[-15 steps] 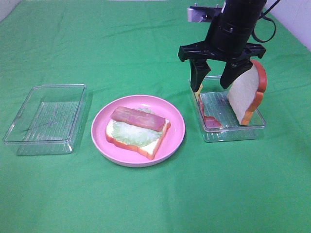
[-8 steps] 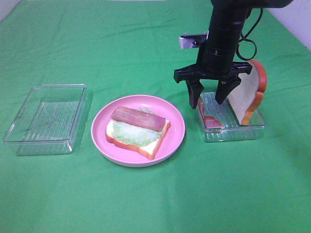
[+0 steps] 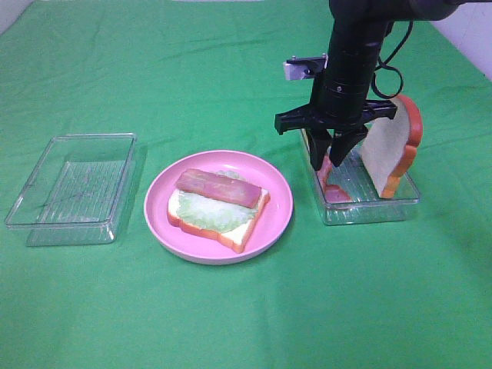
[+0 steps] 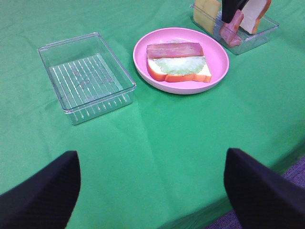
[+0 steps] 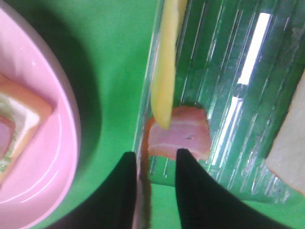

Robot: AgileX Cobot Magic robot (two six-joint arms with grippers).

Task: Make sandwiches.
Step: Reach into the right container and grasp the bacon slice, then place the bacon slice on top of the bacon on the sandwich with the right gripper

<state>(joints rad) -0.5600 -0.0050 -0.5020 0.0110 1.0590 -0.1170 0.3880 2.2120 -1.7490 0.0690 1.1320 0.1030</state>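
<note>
- Two black fingers of the right gripper are seen astride a pink-red ham slice; a firm pinch cannot be confirmed.
- The ham slice is noted in a clear ribbed tray, by its left wall.
- A yellow cheese slice is seen on edge, touching the ham.
- A white bread slice is recorded at the tray's right.
- A pink plate is noted left of the tray, bearing crusted bread.

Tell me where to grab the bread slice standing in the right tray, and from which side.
I'd pinch the top crust of the bread slice from straight above, jaws across its two flat faces. It stands on edge, leaning slightly, with its top well above the tray rim, so that upper edge is free and thin enough to clamp.
</note>
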